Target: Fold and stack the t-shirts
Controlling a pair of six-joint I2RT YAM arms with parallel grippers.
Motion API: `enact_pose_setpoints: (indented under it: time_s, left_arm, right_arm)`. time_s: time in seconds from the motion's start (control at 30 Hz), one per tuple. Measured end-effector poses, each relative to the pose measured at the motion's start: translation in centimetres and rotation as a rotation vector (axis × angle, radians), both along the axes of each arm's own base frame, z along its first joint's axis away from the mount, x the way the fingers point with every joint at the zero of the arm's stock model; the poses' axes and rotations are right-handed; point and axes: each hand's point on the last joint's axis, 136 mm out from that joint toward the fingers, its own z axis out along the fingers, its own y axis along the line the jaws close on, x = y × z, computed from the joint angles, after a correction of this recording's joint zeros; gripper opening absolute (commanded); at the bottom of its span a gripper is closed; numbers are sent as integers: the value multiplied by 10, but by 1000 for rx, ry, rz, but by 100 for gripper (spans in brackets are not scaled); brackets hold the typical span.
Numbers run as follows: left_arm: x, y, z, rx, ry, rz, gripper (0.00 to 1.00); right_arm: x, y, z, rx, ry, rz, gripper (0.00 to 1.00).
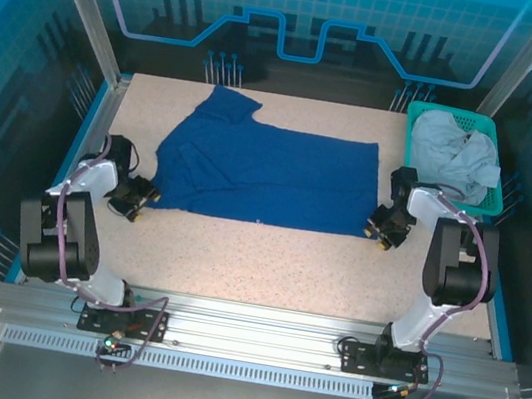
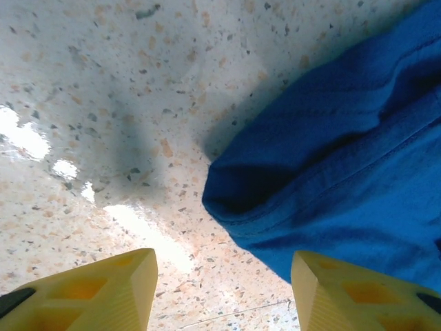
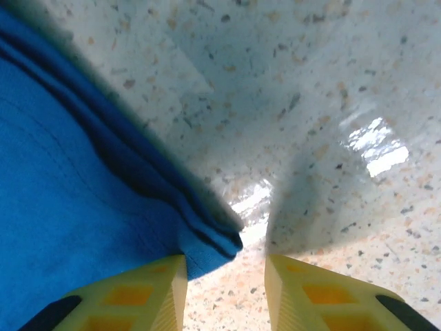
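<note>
The royal blue t-shirt (image 1: 260, 170) lies spread across the middle of the table, its print not showing. My left gripper (image 1: 142, 196) hovers open just off the shirt's near left corner (image 2: 227, 200), which lies ahead of the yellow fingers (image 2: 110, 289). At the shirt's near right corner (image 3: 220, 241), my right gripper (image 1: 380, 228) stands open too, the layered cloth edge between its fingers (image 3: 310, 296) but not pinched. The light grey t-shirt (image 1: 453, 155) is bunched up in the teal basket.
The teal mesh basket (image 1: 489, 199) stands at the table's back right corner. Bare speckled tabletop (image 1: 266, 260) runs along the near side in front of the blue shirt. Blue enclosure walls surround the table.
</note>
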Motion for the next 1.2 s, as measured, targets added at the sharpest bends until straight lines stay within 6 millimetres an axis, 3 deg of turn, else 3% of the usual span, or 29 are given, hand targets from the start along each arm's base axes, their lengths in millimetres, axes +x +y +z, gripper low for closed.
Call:
enact_pose_setpoints:
  time_s: [0.1, 0.27, 0.47, 0.7, 0.97, 1.2]
  left_arm:
    - [1, -2, -6, -13, 21, -8, 52]
    - [3, -5, -16, -19, 51, -19, 46]
    - [22, 2, -14, 23, 7, -33, 33]
    - [34, 18, -12, 127, -26, -44, 0]
    - [24, 25, -1, 182, -41, -21, 0]
    - [-3, 26, 9, 217, -33, 17, 0]
  right_arm:
    - [7, 1, -2, -24, 1, 19, 20]
    - [10, 3, -5, -53, 12, 42, 16]
    - [11, 2, -3, -79, 13, 52, 1]
    - [11, 0, -2, -106, 14, 57, 0]
    - [2, 3, 1, -137, 27, 83, 0]
    - [-32, 5, 5, -152, 68, 82, 0]
